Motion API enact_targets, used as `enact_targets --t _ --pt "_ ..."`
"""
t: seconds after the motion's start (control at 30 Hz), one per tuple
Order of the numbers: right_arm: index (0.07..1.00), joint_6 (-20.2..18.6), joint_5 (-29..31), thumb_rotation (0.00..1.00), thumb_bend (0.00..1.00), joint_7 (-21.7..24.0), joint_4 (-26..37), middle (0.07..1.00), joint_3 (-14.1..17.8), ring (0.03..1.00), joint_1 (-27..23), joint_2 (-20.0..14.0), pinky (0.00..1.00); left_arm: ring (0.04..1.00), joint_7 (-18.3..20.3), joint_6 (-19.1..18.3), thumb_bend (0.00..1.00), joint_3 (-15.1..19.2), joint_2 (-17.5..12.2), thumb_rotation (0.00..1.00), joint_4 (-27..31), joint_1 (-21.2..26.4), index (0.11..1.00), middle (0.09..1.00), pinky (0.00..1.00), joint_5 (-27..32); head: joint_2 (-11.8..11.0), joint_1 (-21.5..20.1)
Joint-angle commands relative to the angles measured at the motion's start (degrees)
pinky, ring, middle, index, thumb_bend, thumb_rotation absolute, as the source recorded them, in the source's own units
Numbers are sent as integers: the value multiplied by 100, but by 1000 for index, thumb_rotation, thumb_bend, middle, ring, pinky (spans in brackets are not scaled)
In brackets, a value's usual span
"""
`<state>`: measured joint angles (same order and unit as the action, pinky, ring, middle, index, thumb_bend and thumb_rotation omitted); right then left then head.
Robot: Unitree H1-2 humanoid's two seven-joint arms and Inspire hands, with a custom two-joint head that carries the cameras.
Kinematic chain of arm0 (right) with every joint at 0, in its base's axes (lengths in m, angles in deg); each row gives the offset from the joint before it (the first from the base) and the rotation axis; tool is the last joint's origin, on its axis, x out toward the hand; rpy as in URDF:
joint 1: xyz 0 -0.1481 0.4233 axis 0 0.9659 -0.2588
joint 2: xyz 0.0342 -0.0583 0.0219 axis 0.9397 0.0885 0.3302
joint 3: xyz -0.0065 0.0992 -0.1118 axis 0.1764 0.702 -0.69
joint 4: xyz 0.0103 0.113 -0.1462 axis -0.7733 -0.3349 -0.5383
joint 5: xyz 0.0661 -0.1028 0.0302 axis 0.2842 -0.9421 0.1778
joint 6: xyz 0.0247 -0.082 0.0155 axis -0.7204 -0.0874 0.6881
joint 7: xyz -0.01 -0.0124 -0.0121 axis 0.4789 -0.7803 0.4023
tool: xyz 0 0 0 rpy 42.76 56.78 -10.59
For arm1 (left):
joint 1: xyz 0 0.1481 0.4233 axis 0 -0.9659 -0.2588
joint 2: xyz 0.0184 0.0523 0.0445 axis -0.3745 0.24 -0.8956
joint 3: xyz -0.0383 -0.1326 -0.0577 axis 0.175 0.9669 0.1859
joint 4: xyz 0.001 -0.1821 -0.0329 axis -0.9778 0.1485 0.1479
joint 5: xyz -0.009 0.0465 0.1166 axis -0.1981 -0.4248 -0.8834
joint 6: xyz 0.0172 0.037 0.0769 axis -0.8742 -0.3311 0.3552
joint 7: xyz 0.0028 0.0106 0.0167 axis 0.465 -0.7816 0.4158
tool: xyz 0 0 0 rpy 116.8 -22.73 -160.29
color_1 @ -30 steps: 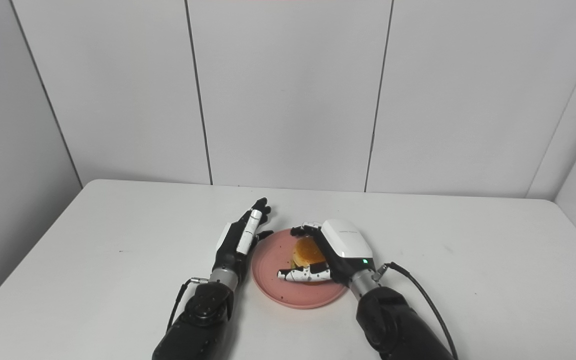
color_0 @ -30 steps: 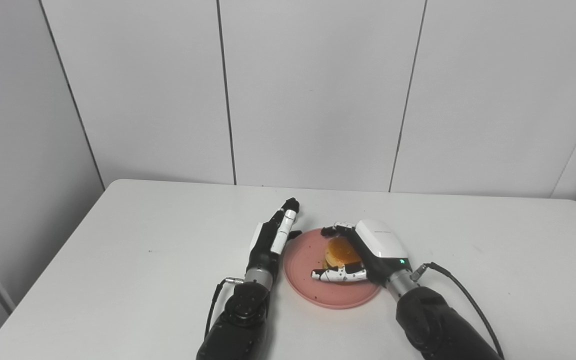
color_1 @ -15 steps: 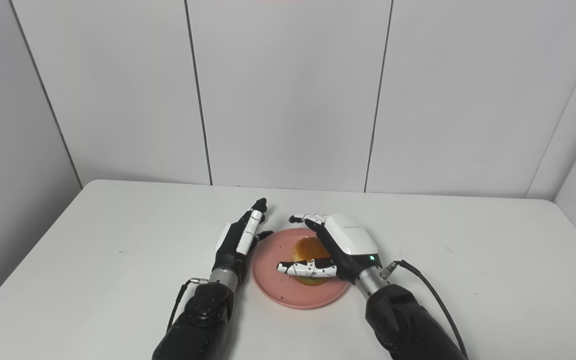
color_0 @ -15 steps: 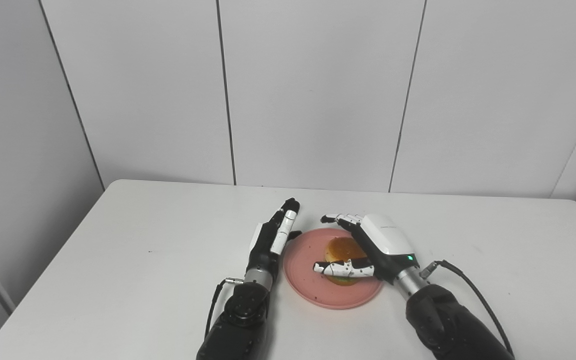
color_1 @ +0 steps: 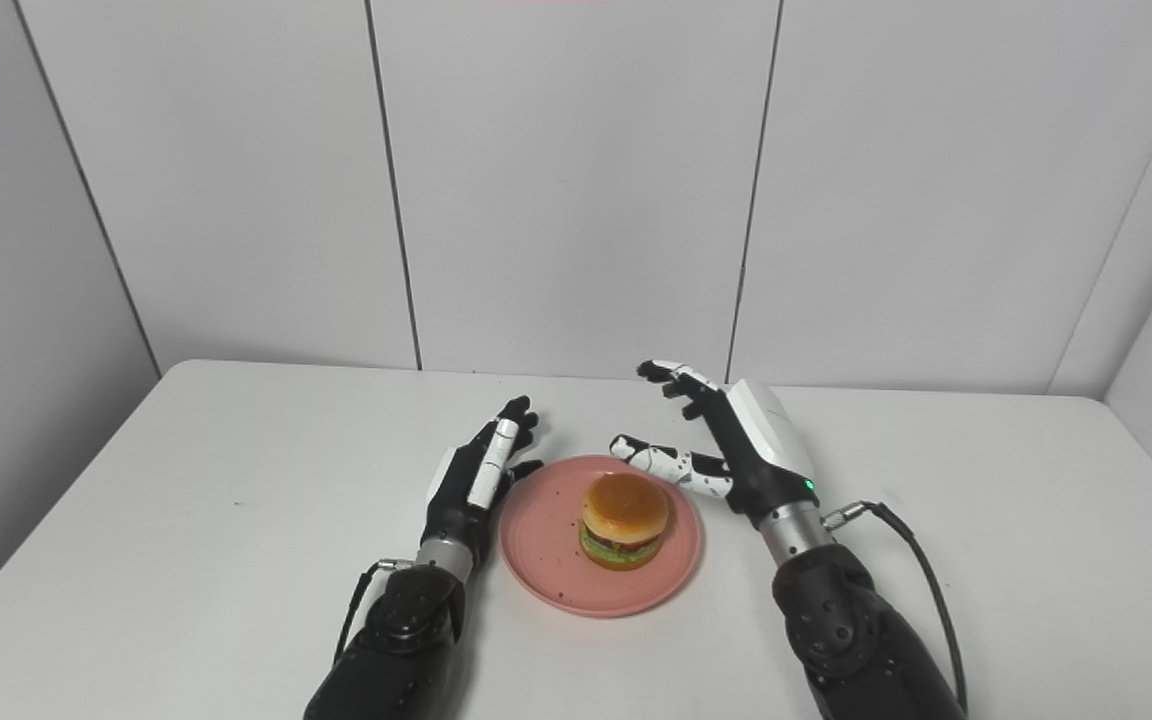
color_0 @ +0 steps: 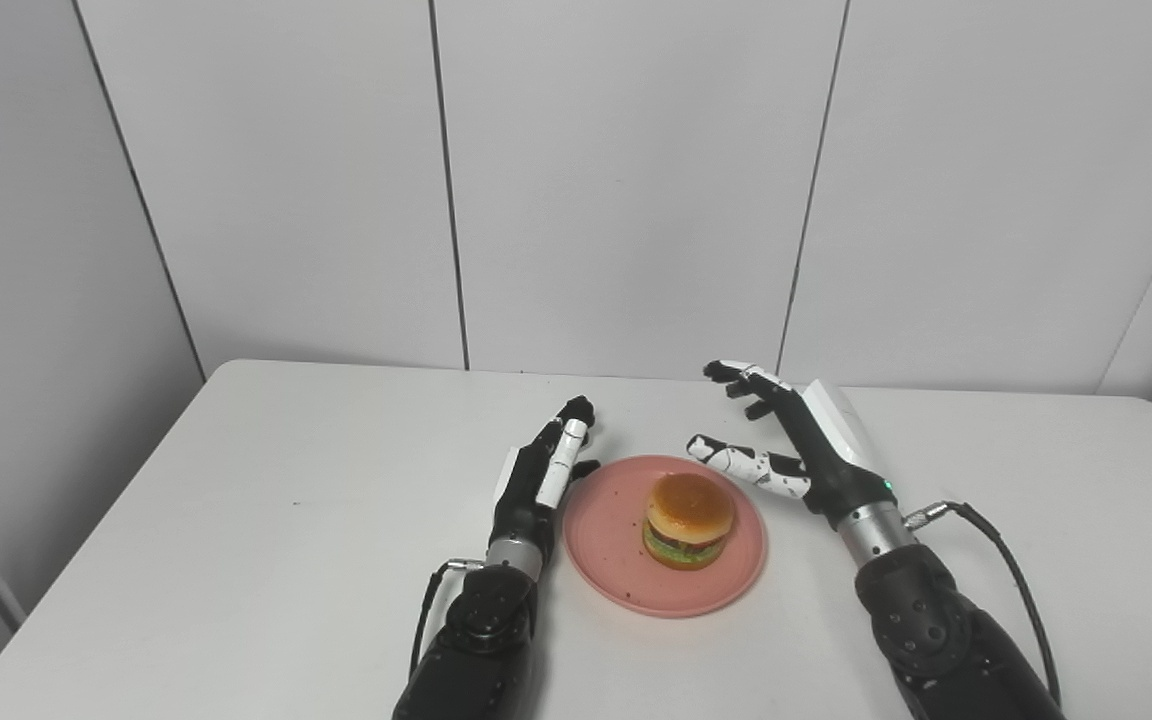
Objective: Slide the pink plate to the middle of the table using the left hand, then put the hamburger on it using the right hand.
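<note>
The pink plate (color_0: 608, 560) lies near the middle of the white table. On it the hamburger (color_0: 689, 520) stands upright, tan bun on top and green lettuce below. My left hand (color_0: 540, 478) rests on edge at the plate's left rim, fingers straight and holding nothing. My right hand (color_0: 794, 446) hovers above and to the right of the plate, fingers spread wide, clear of the hamburger.
The white table (color_0: 236, 520) runs back to a grey panelled wall (color_0: 626, 180). A black cable (color_0: 996, 560) trails from my right wrist. Small dark specks dot the plate.
My right hand opened, let go of the hamburger and rose up and to the right, leaving it standing on the plate. The left hand stayed put.
</note>
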<state>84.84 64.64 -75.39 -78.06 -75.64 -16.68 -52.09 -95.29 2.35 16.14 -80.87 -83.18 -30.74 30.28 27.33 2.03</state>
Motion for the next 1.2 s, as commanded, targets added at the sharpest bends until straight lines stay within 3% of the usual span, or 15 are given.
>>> enact_targets --t 0.0,0.1,0.23,0.37,0.57,0.83,1.17 --pt "828 378 738 861 872 134 -213 849 319 828 -136 253 794 925 -259 205 812 -68 21 931 -111 1 852 902 899 -220 5 6" --pt "856 474 1412 872 874 222 -500 872 721 852 -153 571 827 938 -403 397 822 -55 11 938 -210 -4 858 916 914 -308 20 -73" --pt "932 570 1975 965 898 244 -816 942 1118 946 -202 875 972 992 -511 633 888 -37 -8 994 -362 -2 925 973 969 -364 14 -124" --pt "938 665 2394 965 891 440 -1050 953 1339 985 -258 990 999 1000 -527 832 834 -22 24 988 -426 -19 958 995 998 -362 14 -121" --pt "970 714 2423 941 895 429 -1286 999 1357 1000 -283 1013 1000 1000 -529 841 744 -60 48 982 -414 -19 996 1000 1000 -408 21 -144" --pt "958 785 2091 923 921 316 -1378 982 1205 994 -250 955 1000 1000 -517 859 720 -27 36 971 -454 13 1000 1000 1000 -359 22 -141" --pt "947 603 1602 968 834 265 -1234 978 948 991 -179 764 1000 1000 -599 905 712 116 89 978 -470 37 1000 1000 1000 -287 36 37"
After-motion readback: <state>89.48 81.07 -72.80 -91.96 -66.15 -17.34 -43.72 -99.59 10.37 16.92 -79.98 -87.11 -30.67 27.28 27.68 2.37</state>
